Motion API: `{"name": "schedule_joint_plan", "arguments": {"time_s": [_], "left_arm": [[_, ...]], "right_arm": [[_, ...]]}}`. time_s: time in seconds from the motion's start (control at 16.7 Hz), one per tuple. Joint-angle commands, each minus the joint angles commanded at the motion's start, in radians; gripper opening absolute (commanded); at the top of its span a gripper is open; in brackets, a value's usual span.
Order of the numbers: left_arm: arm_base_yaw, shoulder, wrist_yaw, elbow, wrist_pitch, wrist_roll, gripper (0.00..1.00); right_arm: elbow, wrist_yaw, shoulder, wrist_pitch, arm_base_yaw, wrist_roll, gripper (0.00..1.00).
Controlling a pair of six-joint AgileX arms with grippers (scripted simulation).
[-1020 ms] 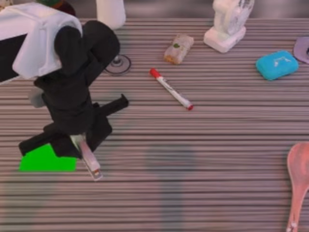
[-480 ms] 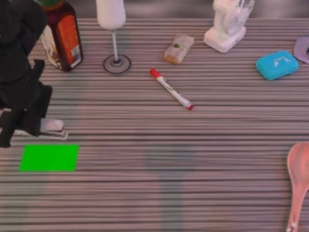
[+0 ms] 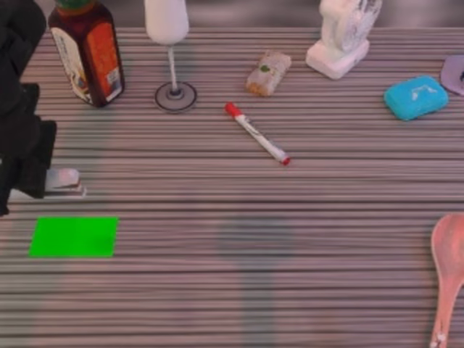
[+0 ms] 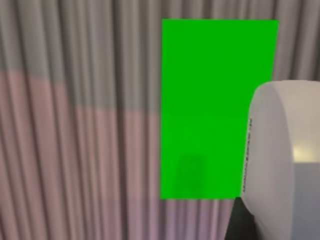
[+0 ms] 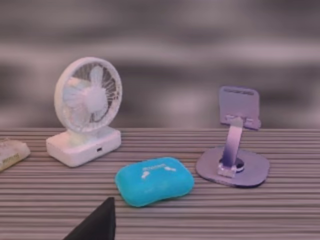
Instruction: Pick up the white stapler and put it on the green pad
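The green pad (image 3: pixel 72 236) lies flat near the table's left front. The white stapler (image 3: pixel 62 179) hangs just behind the pad's far edge, at the table's left side, and does not overlap the pad. My left gripper (image 3: pixel 40 185) is shut on it, and the black arm covers the stapler's left end. In the left wrist view the stapler (image 4: pixel 285 160) fills the near corner as a white rounded body beside the green pad (image 4: pixel 217 100), with a dark finger (image 4: pixel 246 222) under it. My right gripper (image 5: pixel 97 227) is parked outside the top view, near the table's right side.
A brown sauce bottle (image 3: pixel 90 54) and a wine glass (image 3: pixel 172 90) stand behind the left arm. A red-capped marker (image 3: pixel 257 134) and a snack bar (image 3: pixel 268 72) lie mid-table. A white fan (image 3: pixel 341 36), turquoise block (image 3: pixel 415 97), purple stand (image 3: pixel 455 72) and pink spoon (image 3: pixel 448 268) are on the right.
The left arm swung from over the pad to the table's left edge, carrying the stapler from the pad's right front corner to behind its far edge. The bottle came into sight.
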Motion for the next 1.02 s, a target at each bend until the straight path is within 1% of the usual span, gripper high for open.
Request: {"name": "schedule_joint_plan", "arguments": {"time_s": [0.18,0.42,0.54,0.66,0.9,1.02], "left_arm": [[0.001,0.025,0.000,-0.050,0.070,-0.001,0.00],[0.000,0.092,-0.001,-0.168,0.274,-0.005,0.00],[-0.002,0.121,0.000,-0.218,0.348,-0.006,0.00],[-0.003,0.136,0.001,-0.242,0.381,-0.008,0.00],[-0.003,0.137,0.001,-0.243,0.383,-0.008,0.00],[-0.003,0.137,0.001,-0.243,0.383,-0.008,0.15]], "right_arm": [[0.000,0.000,0.000,0.000,0.000,0.000,1.00],[0.000,0.000,0.000,0.000,0.000,0.000,1.00],[0.000,0.000,0.000,0.000,0.000,0.000,1.00],[0.000,0.000,0.000,0.000,0.000,0.000,1.00],[0.000,0.000,0.000,0.000,0.000,0.000,1.00],[0.000,0.000,0.000,0.000,0.000,0.000,1.00]]}}
